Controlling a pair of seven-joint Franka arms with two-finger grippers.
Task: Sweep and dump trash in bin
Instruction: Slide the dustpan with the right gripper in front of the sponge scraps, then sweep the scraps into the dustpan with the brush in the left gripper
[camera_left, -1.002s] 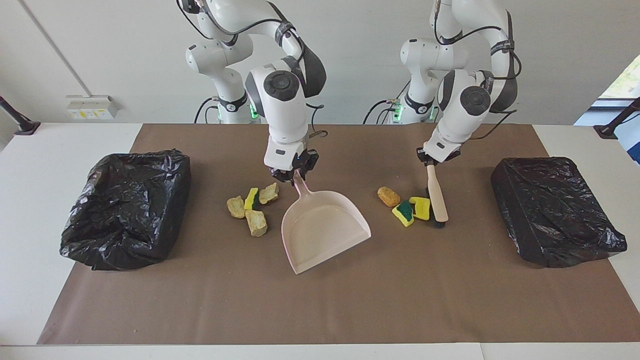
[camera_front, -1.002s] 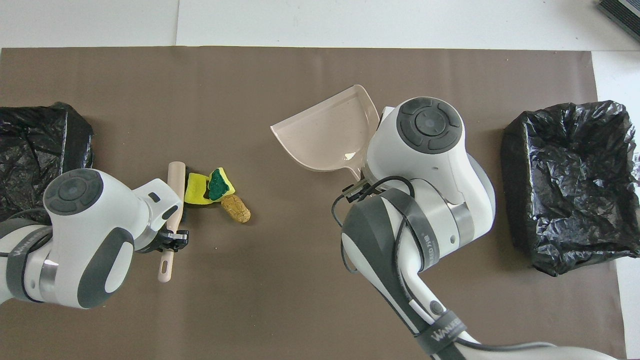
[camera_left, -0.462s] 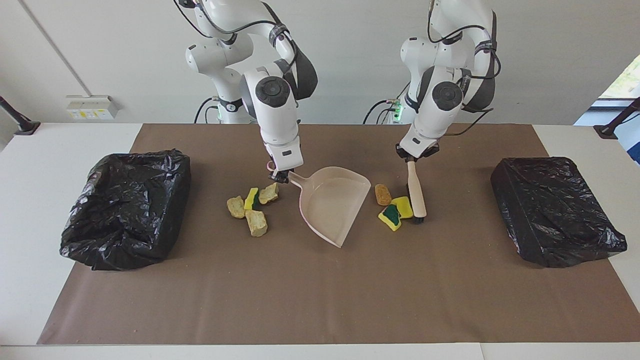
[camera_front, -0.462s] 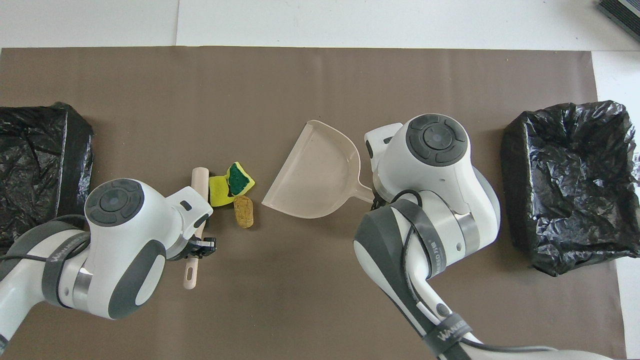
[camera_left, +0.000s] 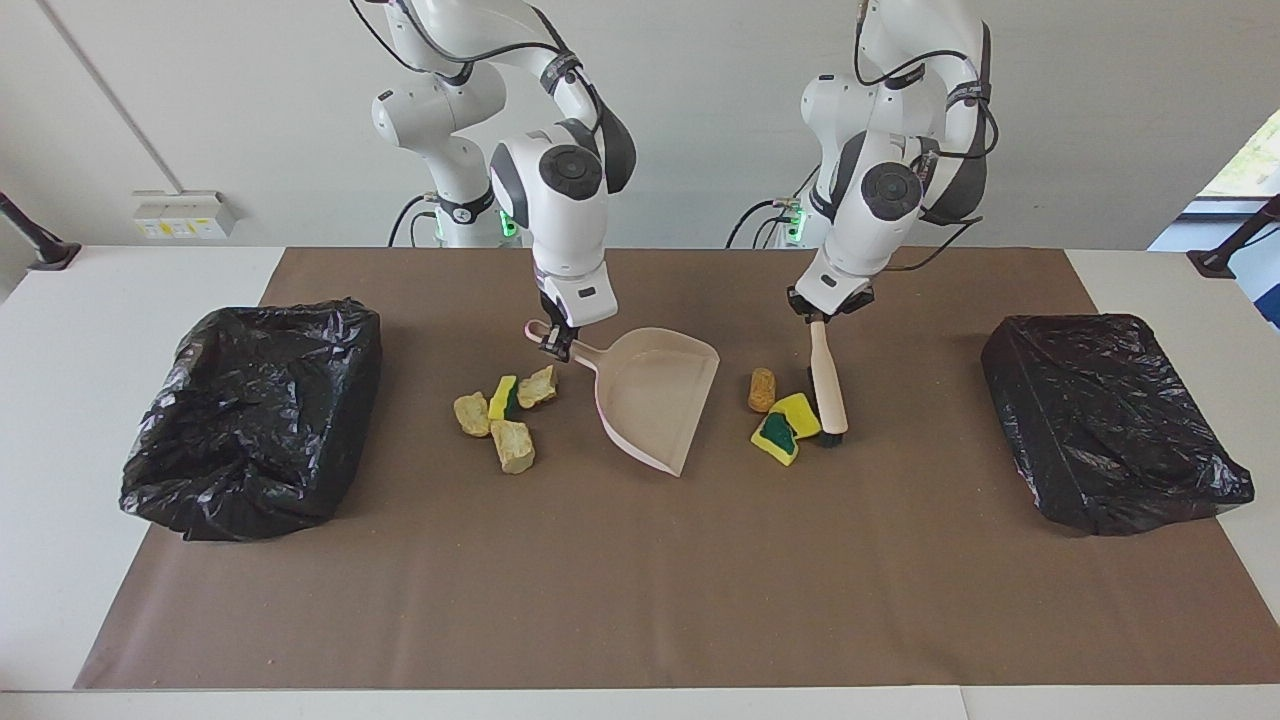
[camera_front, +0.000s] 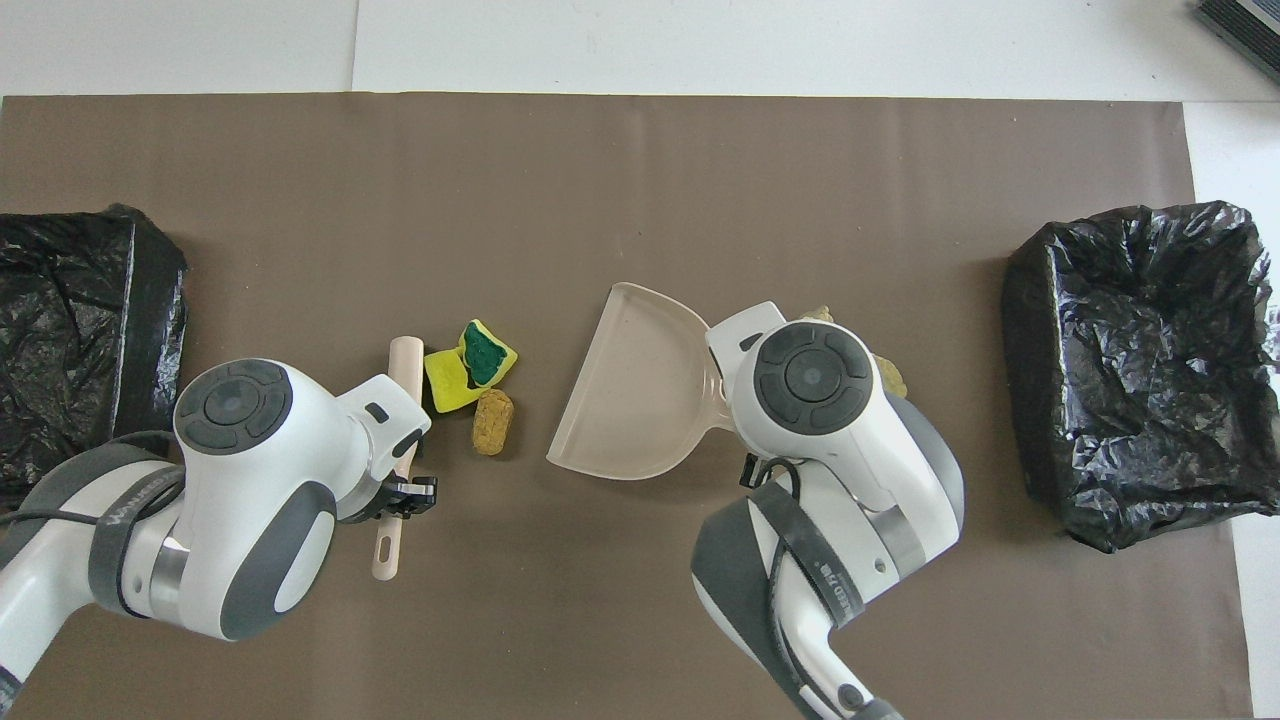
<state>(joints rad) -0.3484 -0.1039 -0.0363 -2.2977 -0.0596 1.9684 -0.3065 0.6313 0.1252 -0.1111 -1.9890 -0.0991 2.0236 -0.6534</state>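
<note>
Left gripper (camera_left: 812, 318) is clamped shut on the brush (camera_left: 828, 383) handle; right gripper (camera_left: 555, 347) is clamped shut on the dustpan (camera_left: 655, 400) handle. Both tools are down near the mat (camera_left: 640, 600), mid-table.

Trash sits in two groups. Three scraps lie between brush and pan: an orange-brown lump (camera_left: 762, 389) and two yellow-green sponge bits (camera_left: 786, 427), the bits touching the brush head. Four more scraps (camera_left: 503, 414) lie beside the pan handle, toward the right arm's end of the table. One black-lined bin (camera_left: 255, 415) stands near each end of the mat, the other (camera_left: 1110, 420) by the left arm's end.

Step in hand, as I judge it: sweep the three scraps into the pan. To do it well, keep the pan lip flat on the mat so nothing slides under, and drive the brush straight at the mouth, low, in one slow stroke; the lump looks likely to roll, so catch it with the bristles rather than the handle.

Brush: long axis runs roughly from the robots' edge outward, bristles at the outer end, handle tilted up into the gripper. Pan: handle points toward the robots and the right arm's end; mouth opens toward the three scraps
</note>
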